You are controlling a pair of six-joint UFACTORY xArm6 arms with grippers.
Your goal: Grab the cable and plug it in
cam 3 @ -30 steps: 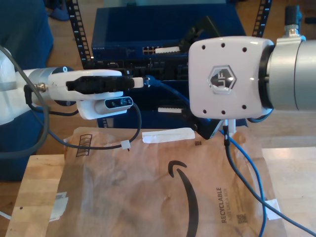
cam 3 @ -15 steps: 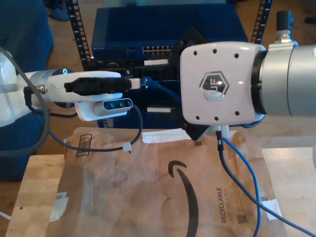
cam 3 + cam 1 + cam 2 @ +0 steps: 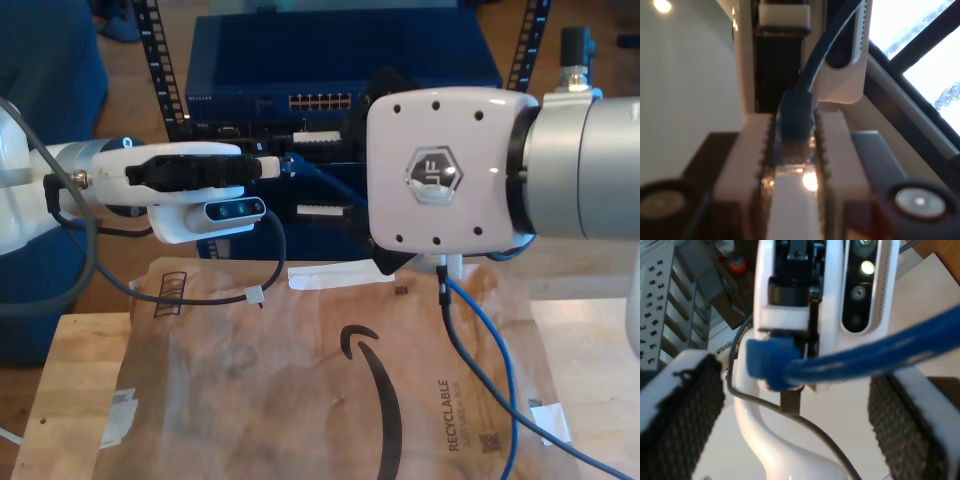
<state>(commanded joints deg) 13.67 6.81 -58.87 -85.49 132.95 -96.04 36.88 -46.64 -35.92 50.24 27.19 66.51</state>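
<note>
The cable (image 3: 335, 182) is a thin bright blue cord. Its blue-booted clear plug (image 3: 796, 112) is pinched between the white fingers of my first gripper (image 3: 280, 166), which reaches in from the exterior view's left and is shut on it. The cord runs behind the second arm's big white wrist housing (image 3: 440, 170) and hangs down over the brown paper (image 3: 500, 380). In the second wrist view the plug (image 3: 767, 362) and the cord (image 3: 865, 355) lie between the black pads (image 3: 685, 405) of my second gripper (image 3: 795, 407). That gripper is closing and not touching the cord.
A dark blue network switch (image 3: 320, 100) with a row of ports sits in a rack just behind both grippers. Brown packing paper (image 3: 330, 390) covers the wooden table (image 3: 80, 380), with a white tape strip (image 3: 335, 272) at its far edge. Grey robot cables hang nearby.
The second arm's housing has shifted toward the exterior view's left and slightly up, closer to the first gripper. The first gripper still holds the plug and has moved slightly sideways.
</note>
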